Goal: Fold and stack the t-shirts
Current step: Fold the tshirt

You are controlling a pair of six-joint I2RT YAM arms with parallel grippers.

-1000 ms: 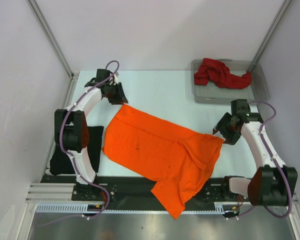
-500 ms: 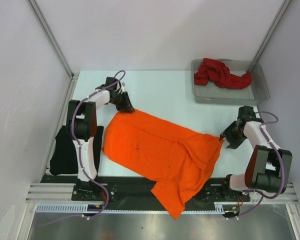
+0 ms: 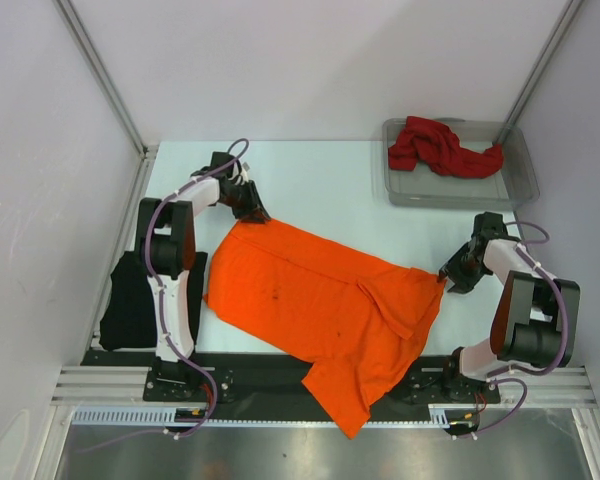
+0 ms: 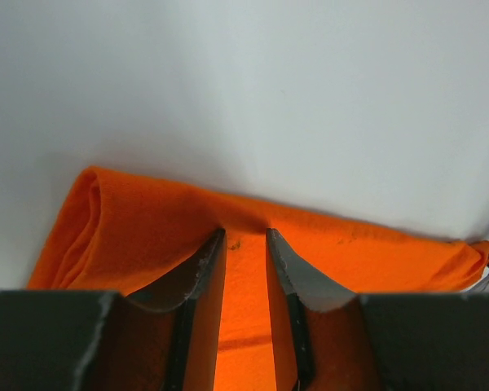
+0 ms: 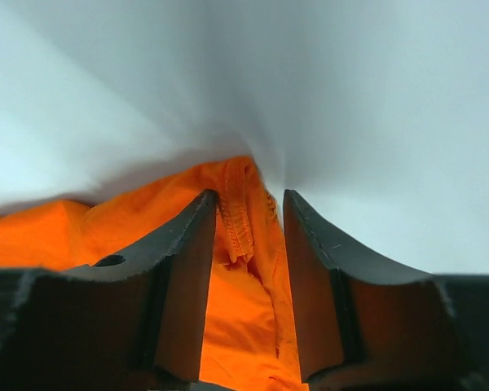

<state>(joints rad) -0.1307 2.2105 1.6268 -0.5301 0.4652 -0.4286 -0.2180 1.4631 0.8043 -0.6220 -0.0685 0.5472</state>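
Observation:
The bright orange t-shirt (image 3: 320, 300) lies spread and slanted across the middle of the table, its lower part hanging over the front rail. My left gripper (image 3: 254, 213) sits at its far left corner. In the left wrist view the gripper (image 4: 244, 236) is slightly open over the orange cloth (image 4: 147, 220). My right gripper (image 3: 447, 275) is at the shirt's right corner. In the right wrist view its fingers (image 5: 248, 195) stand apart astride the stitched hem (image 5: 238, 216), open. The dark red t-shirt (image 3: 440, 147) lies bunched in the tray. The black t-shirt (image 3: 130, 300) lies at the left edge.
The clear grey tray (image 3: 520, 185) stands at the back right corner. Metal frame posts (image 3: 100, 70) rise at the back corners, and white walls close in on both sides. The black front rail (image 3: 250, 375) runs under the shirt's overhang.
Both grippers came down onto the orange shirt's corners, the left onto the far left one, the right onto the right one. The right jaws have narrowed around the hem.

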